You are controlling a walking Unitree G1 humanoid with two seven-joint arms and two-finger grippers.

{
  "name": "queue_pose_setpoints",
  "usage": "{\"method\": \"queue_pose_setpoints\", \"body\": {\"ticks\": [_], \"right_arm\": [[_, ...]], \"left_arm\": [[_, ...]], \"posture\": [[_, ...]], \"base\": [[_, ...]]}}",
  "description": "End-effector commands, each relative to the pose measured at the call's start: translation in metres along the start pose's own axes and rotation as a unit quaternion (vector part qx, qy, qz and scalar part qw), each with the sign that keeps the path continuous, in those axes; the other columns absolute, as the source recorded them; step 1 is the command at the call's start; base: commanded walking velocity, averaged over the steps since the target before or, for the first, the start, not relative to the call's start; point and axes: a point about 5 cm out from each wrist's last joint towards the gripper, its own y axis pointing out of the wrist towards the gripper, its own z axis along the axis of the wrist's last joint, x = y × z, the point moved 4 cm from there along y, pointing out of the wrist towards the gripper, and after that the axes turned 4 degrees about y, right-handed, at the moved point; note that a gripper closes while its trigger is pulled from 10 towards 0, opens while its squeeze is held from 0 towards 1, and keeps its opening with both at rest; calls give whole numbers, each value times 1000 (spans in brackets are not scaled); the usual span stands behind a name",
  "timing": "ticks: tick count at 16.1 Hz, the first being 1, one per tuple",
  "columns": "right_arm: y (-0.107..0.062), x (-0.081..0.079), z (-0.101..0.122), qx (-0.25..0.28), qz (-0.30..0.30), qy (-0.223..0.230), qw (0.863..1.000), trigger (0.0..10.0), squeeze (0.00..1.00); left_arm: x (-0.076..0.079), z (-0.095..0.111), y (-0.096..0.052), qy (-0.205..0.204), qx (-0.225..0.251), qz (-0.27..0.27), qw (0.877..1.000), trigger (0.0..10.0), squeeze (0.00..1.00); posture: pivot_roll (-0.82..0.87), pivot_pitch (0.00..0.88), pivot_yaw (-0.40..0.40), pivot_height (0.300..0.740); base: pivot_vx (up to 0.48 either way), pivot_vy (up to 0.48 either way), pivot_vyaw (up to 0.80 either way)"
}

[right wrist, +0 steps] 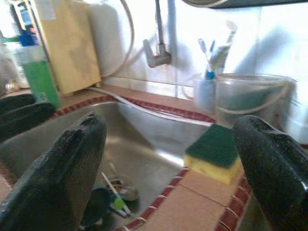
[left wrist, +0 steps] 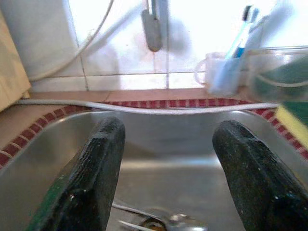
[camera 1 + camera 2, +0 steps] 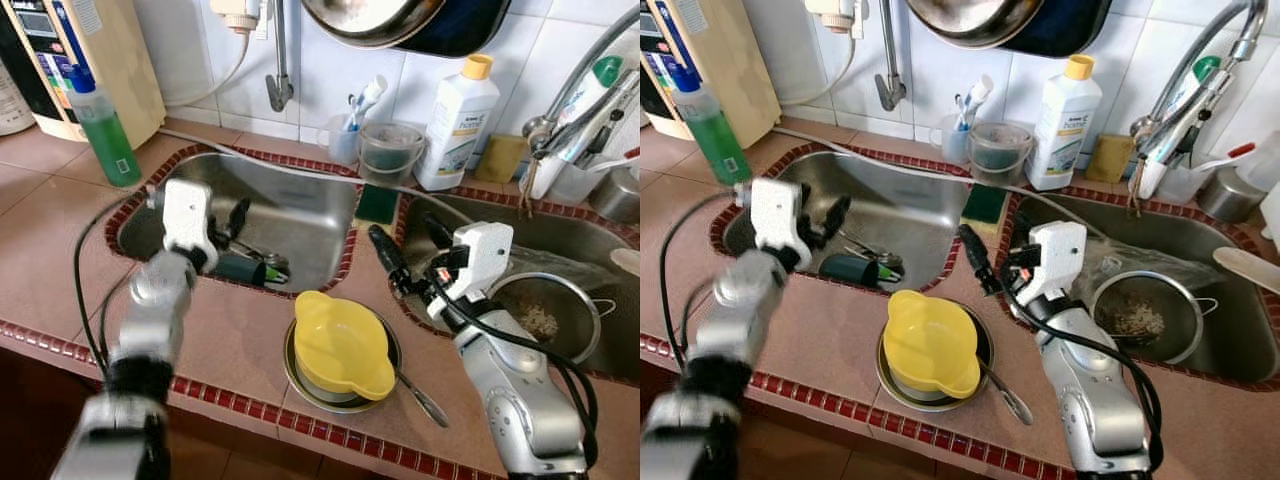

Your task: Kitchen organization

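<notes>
1. Left end effector [image 3: 232,232] hovers over the left sink [image 3: 300,215], fingers apart, empty.
2. Right end effector [image 3: 405,250], fingers apart, sits above the divider.
3. Yellow bowl [image 3: 342,345] rests on the worktop [image 3: 60,260]; risk: an arm swing could knock it off.

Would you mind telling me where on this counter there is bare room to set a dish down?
Bare tile lies in front of the left sink, between the left gripper and the yellow bowl; another patch runs left of the green bottle. The back ledge is crowded: toothbrush cup, clear bucket, white bottle. The sponge occupies the divider.
</notes>
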Motion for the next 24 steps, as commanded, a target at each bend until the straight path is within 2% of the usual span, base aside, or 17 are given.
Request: {"method": "queue_pose_setpoints", "body": {"ticks": [1,3,5,7,10,20,24], "right_arm": [[2,5,1,4,-10,-5,1000,10000,0],[5,7,1,7,-14,-8,1000,10000,0],[8,7,0,8,-11,-10,1000,10000,0],[12,7,-3,8,-6,-9,1000,10000,0],[12,5,-6,7,-1,-8,1000,10000,0],[11,4,-11,5,4,-10,1000,10000,0],[11,3,-12,6,5,-10,1000,10000,0]], "left_arm": [[2,6,-2,15,8,2,1000,10000,0],[4,3,-7,10,2,7,1000,10000,0],[3,4,-9,-19,-9,3,1000,10000,0],[-4,2,-14,-22,-23,15,999,10000,0],[-5,1,-18,-31,-32,21,999,10000,0],[-1,5,-18,-32,-40,14,999,10000,0],[2,8,-15,-30,-33,7,999,10000,0]], "posture": [[-67,0,-20,740],[-53,0,-31,740],[-44,0,-38,740],[-35,0,-47,740],[-32,0,-49,740],[-40,0,-43,740],[-41,0,-42,740]], "base": [[0,0,0],[0,0,0],[0,0,0],[0,0,0],[0,0,0],[-274,0,0],[0,0,0]]}}
